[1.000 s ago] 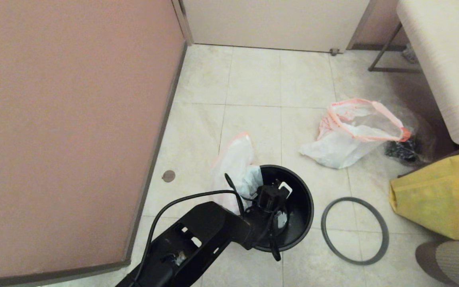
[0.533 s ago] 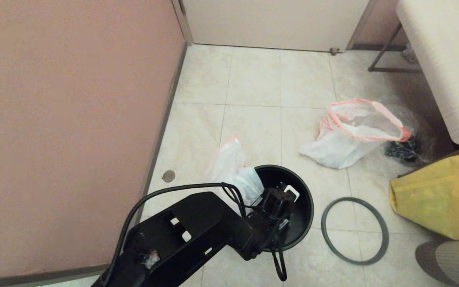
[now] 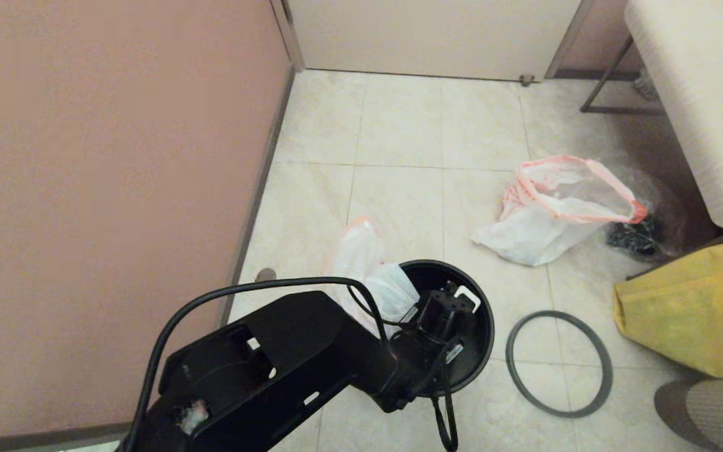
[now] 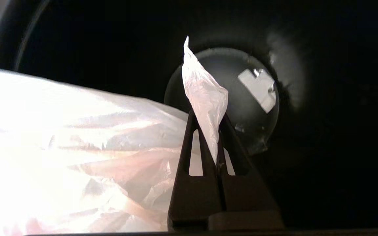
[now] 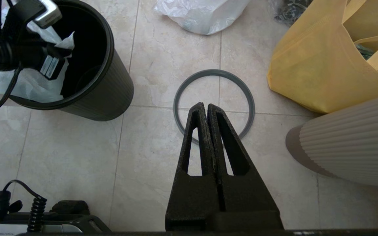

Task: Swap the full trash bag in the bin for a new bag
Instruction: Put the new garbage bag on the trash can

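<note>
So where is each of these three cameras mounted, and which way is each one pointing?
Head view: high on the robot, looking down at the tiled floor; its left arm reaches into the bin.
Left wrist view: behind the left gripper, looking down inside the bin; its fingers pinch the new bag.
Right wrist view: behind the shut right gripper, looking down at the grey hoop on the floor.
Shared: head and right wrist views both show bin, hoop and yellow bag.

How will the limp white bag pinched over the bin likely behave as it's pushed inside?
The new bag, pinched in the shut left gripper, looks thin and crumpled, so probably floppy and very light. Draped over the bin rim, it may slip or bunch rather than open.
</note>
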